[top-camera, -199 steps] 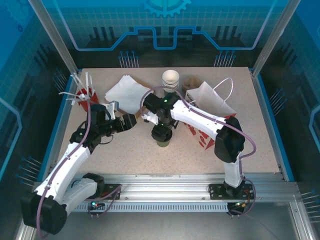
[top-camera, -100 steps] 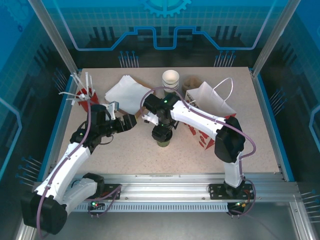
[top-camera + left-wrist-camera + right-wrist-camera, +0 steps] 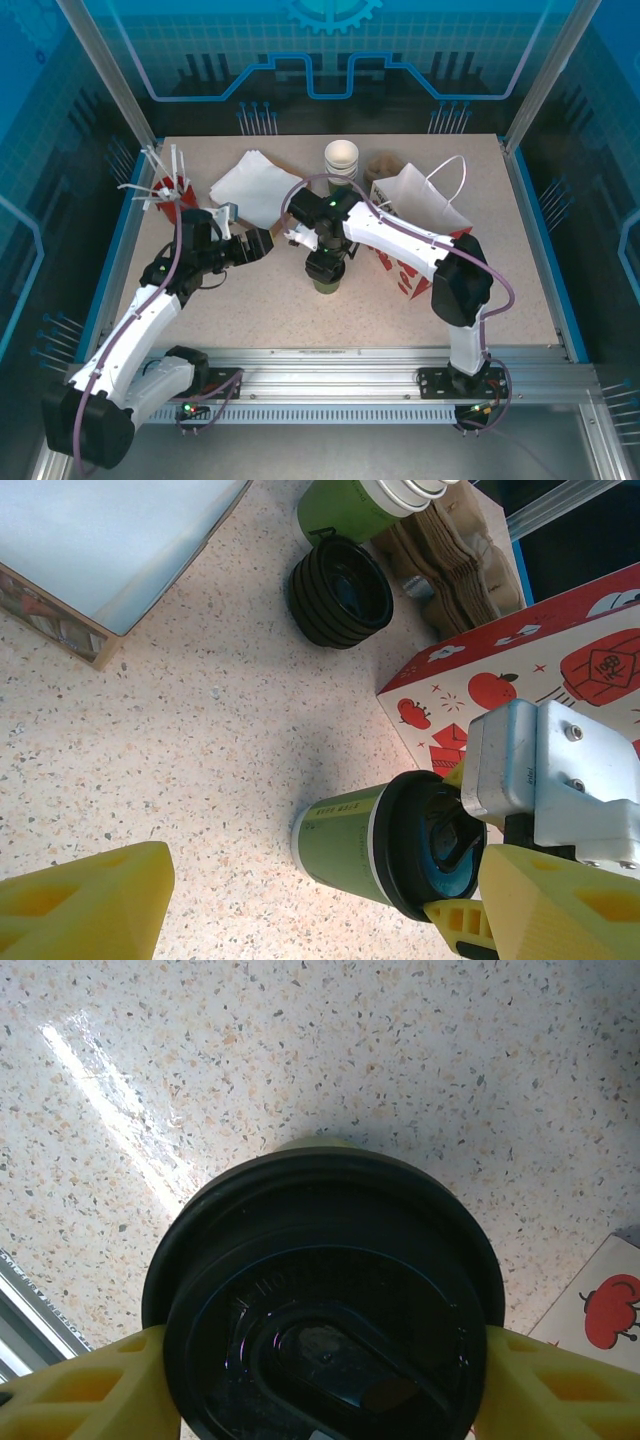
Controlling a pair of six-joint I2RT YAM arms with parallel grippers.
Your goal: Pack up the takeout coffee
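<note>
Centre frame, right tool (image 3: 325,1380) straddles the takeout coffee (image 3: 338,835) lid (image 3: 320,1260), grip unclear; squeezing only the lid could pop it off.

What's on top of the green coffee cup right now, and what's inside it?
A black lid caps the green coffee cup. The right hand sits over it, yellow fingers flanking the lid's rim. The lid hides whatever is inside.

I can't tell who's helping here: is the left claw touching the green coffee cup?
Apart. The top view shows bare tabletop between the open left gripper and the takeout coffee.
</note>
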